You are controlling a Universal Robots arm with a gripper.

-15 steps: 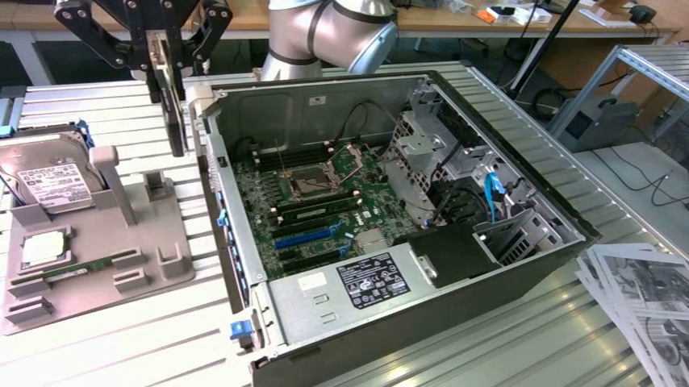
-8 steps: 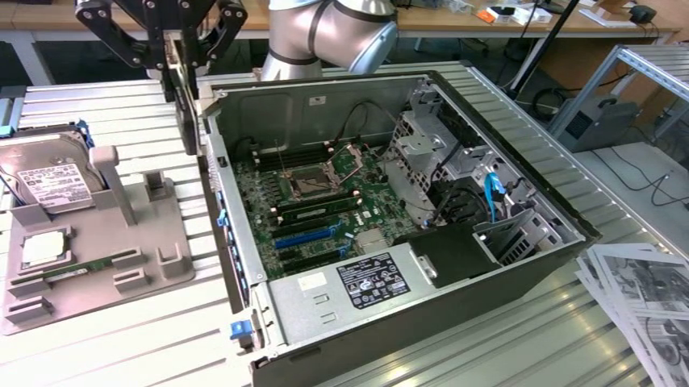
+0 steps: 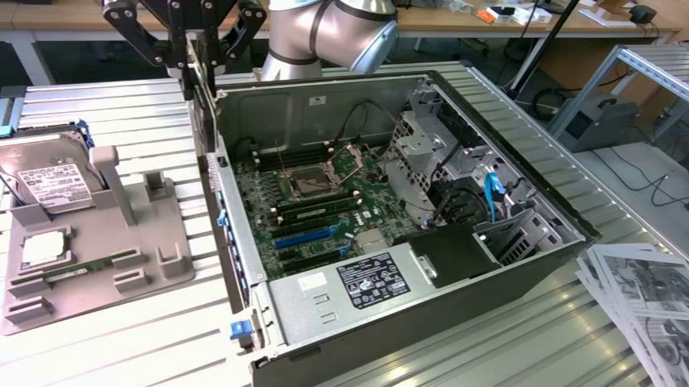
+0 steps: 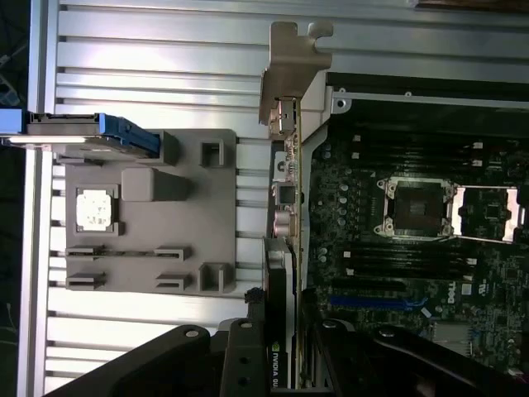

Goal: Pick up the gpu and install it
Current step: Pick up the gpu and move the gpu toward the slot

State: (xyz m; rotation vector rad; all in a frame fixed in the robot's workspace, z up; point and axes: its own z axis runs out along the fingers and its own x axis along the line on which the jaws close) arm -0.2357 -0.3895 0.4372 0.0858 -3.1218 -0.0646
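A table (image 3: 119,105) of ribbed silver metal slats runs from the upper left to the lower right of the exterior view. An open black computer case (image 3: 485,302) lies on its side on the table, across the centre and right of the frame, and a grey moulded fixture tray (image 3: 161,270) sits near it at the left edge. Printed sheets of paper (image 3: 640,298) lie spread in the lower right corner.

The tool (image 4: 281,341) grips the gpu (image 4: 285,190) edge-on, bracket (image 4: 291,74) farthest from it; tray (image 4: 194,223) on one side, motherboard (image 4: 397,256) on the other.
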